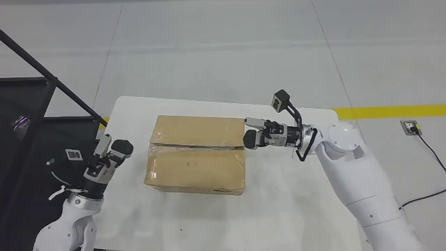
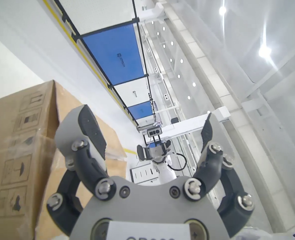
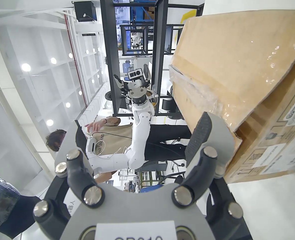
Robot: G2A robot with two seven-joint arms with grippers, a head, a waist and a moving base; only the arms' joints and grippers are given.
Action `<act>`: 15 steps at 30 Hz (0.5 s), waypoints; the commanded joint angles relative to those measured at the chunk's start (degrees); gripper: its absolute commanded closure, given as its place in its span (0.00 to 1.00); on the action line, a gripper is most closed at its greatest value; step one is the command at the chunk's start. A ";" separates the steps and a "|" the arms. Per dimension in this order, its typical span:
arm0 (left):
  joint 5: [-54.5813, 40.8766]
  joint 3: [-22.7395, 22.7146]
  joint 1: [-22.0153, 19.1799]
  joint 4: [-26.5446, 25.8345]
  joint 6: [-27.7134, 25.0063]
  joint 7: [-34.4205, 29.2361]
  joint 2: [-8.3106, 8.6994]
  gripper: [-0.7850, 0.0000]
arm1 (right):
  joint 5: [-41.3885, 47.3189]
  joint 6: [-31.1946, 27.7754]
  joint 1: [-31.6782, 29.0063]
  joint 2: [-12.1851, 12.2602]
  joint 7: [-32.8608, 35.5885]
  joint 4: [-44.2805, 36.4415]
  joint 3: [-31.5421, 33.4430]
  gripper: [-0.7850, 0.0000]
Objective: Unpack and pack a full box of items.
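Note:
A closed cardboard box (image 1: 197, 155) with clear tape along its top seam stands in the middle of the white table (image 1: 293, 202). My right gripper (image 1: 249, 139) is at the box's right end, level with the top edge. In the right wrist view it (image 3: 140, 126) is open, with one finger (image 3: 200, 136) right against the box's (image 3: 237, 63) upper corner by the tape. My left gripper (image 1: 117, 149) is left of the box, apart from it and tilted upward. It (image 2: 150, 128) is open and holds nothing, with the box's printed end face (image 2: 25, 138) beside it.
A black metal frame (image 1: 42, 77) and dark mesh stand off the table's left edge. A yellow line (image 1: 390, 111) runs across the floor to the right. Bare table lies in front of the box and to its right.

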 commanded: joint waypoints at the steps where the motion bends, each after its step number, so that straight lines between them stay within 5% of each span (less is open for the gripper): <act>1: -1.18 -0.36 -0.38 0.97 0.67 -4.02 0.27 0.00 | 0.95 1.23 -0.25 -0.53 -3.84 -1.19 -1.25 0.00; 15: 1.19 7.70 -5.09 4.35 2.23 -4.14 0.05 0.00 | -0.34 5.44 6.69 -5.35 -11.58 4.80 -14.12 0.00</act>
